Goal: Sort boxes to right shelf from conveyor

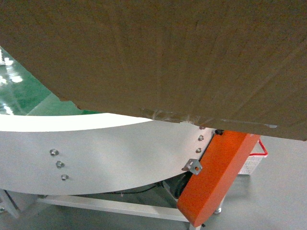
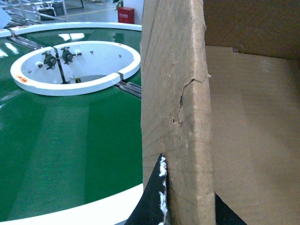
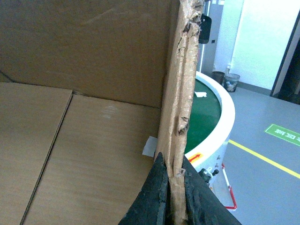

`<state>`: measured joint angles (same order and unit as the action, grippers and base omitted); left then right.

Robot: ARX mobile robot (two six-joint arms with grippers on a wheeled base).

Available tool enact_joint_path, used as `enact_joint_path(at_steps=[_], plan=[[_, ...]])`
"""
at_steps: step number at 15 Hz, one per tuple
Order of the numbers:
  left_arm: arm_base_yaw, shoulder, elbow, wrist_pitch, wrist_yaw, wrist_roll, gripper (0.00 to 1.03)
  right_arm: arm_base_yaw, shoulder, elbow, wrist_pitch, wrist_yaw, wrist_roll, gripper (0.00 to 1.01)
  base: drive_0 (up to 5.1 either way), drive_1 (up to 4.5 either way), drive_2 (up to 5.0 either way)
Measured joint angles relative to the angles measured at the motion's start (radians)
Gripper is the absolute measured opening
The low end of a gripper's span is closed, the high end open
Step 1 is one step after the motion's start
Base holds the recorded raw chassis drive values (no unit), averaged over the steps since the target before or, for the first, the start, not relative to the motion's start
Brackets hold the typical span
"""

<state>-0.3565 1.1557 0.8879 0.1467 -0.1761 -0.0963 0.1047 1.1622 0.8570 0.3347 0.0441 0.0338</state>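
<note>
Cardboard box [image 1: 168, 57]: large, brown, corrugated. Fills the whole upper part of the head view; its lower edge runs across the frame, dropping slightly from left to right, so the long axis lies side to side. Clear tape shows along the bottom seam near lower centre. Open side up: both wrist views look down into a bare interior floor.

Box walls: the left wall [image 2: 176, 108] stands upright through the centre of the left wrist view, creased and cracked at mid-height. The right wall [image 3: 180, 93] stands upright at centre-right of the right wrist view, top edge ragged and torn.

Left gripper [image 2: 185, 206]: black fingers at the bottom of the frame, one each side of the left wall, clamped on it.

Right gripper [image 3: 176, 197]: black fingers at the bottom of the frame, pinched on the right wall from both sides.

Conveyor [image 2: 70, 140]: glossy green curved belt, left half of the left wrist view, with a white rim; the box sits above its outer edge. White bolted rim panel [image 1: 96, 153] below the box in the head view.

Orange housing [image 1: 216, 177]: lower right of the head view, slanted, beside the rim.

Grey floor [image 3: 262, 183]: yellow line, lower right of the right wrist view.
</note>
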Motion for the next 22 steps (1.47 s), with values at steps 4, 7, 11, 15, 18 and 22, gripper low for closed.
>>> enact_joint_path(at_steps=[4, 7, 11, 15, 18, 22], plan=[[0.000, 0.000, 0.000, 0.000, 0.000, 0.000, 0.04, 0.000, 0.000, 0.000, 0.000, 0.000, 0.000, 0.03, -1.7, -1.74, -1.7], [0.000, 0.001, 0.000, 0.001, 0.000, 0.000, 0.04, 0.000, 0.000, 0.000, 0.001, 0.000, 0.000, 0.03, -1.6, -1.64, -1.6], [0.000, 0.001, 0.000, 0.001, 0.000, 0.000, 0.04, 0.000, 0.000, 0.000, 0.000, 0.000, 0.000, 0.03, -1.6, -1.62, -1.6], [0.000, 0.001, 0.000, 0.001, 0.000, 0.000, 0.04, 0.000, 0.000, 0.000, 0.000, 0.000, 0.000, 0.03, -1.7, -1.70, -1.7], [0.000, 0.001, 0.000, 0.001, 0.000, 0.000, 0.04, 0.000, 0.000, 0.000, 0.000, 0.000, 0.000, 0.03, -1.8, -1.78, -1.8], [0.000, 0.001, 0.000, 0.000, 0.000, 0.000, 0.04, 0.000, 0.000, 0.000, 0.000, 0.000, 0.000, 0.03, -1.6, -1.58, -1.6]])
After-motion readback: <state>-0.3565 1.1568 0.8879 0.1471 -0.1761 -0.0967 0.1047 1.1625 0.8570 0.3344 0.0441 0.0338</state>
